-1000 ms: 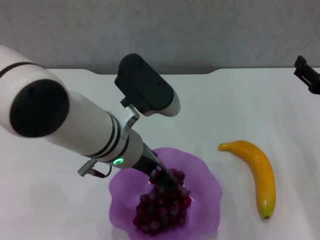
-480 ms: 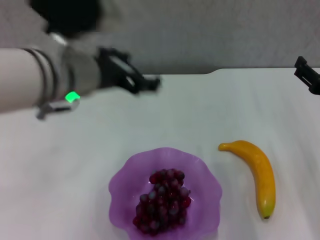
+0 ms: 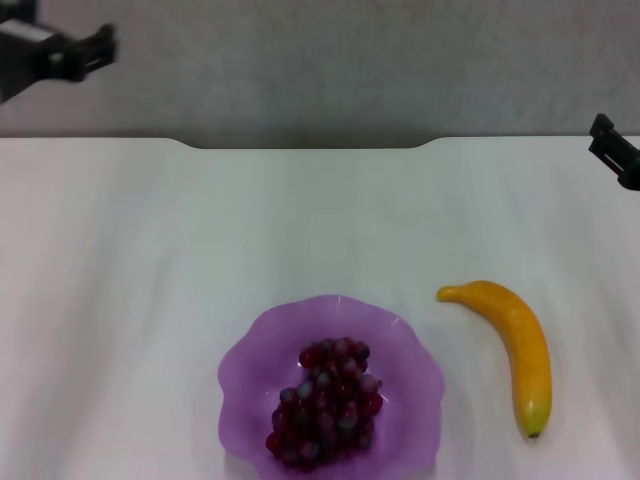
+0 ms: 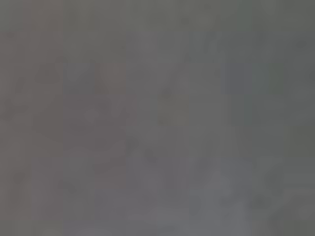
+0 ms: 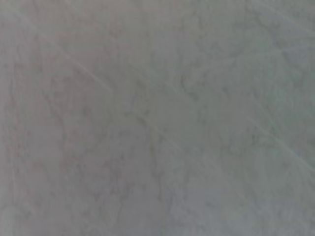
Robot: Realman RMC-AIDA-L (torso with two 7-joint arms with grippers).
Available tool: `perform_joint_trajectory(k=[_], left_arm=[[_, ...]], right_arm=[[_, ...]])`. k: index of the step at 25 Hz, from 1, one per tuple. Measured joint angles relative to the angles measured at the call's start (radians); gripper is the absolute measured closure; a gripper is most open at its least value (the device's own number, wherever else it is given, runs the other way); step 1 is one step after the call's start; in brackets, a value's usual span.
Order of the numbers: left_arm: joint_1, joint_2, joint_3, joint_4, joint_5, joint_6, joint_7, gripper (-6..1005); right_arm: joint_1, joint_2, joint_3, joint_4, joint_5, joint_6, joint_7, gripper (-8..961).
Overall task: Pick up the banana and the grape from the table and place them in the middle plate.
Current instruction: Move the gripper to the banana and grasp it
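The bunch of dark red-purple grapes [image 3: 325, 404] lies in the translucent purple plate [image 3: 250, 375] with a wavy rim, near the front middle of the white table [image 3: 200, 250]. The yellow-orange banana [image 3: 520, 350] lies on the table to the right of the plate, its greenish tip toward me. My left gripper [image 3: 60, 55] is raised at the far upper left, well away from the plate. My right gripper [image 3: 615, 150] shows only as a dark piece at the right edge, behind the banana. Both wrist views show only a plain grey surface.
A grey wall runs behind the table's notched far edge [image 3: 300, 145]. Nothing else stands on the tabletop besides the plate and the banana.
My left arm has let go of the grapes in the plate, lifted, and swung back to the far upper left. The grapes, banana and right gripper have not moved.
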Motion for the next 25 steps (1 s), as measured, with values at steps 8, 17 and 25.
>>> perform_joint_trajectory(k=[8, 17, 25], left_arm=[[0.048, 0.000, -0.104, 0.038, -0.001, -0.032, 0.011, 136], [0.062, -0.001, -0.110, 0.012, -0.001, -0.039, 0.005, 137], [0.041, -0.001, -0.112, 0.012, 0.001, -0.078, 0.011, 137]], right_arm=[[-0.007, 0.001, 0.037, -0.019, -0.003, 0.163, -0.002, 95], [0.063, -0.002, 0.060, -0.046, -0.010, 0.416, -0.010, 95], [0.151, -0.003, 0.016, -0.024, 0.047, 0.579, -0.002, 95]])
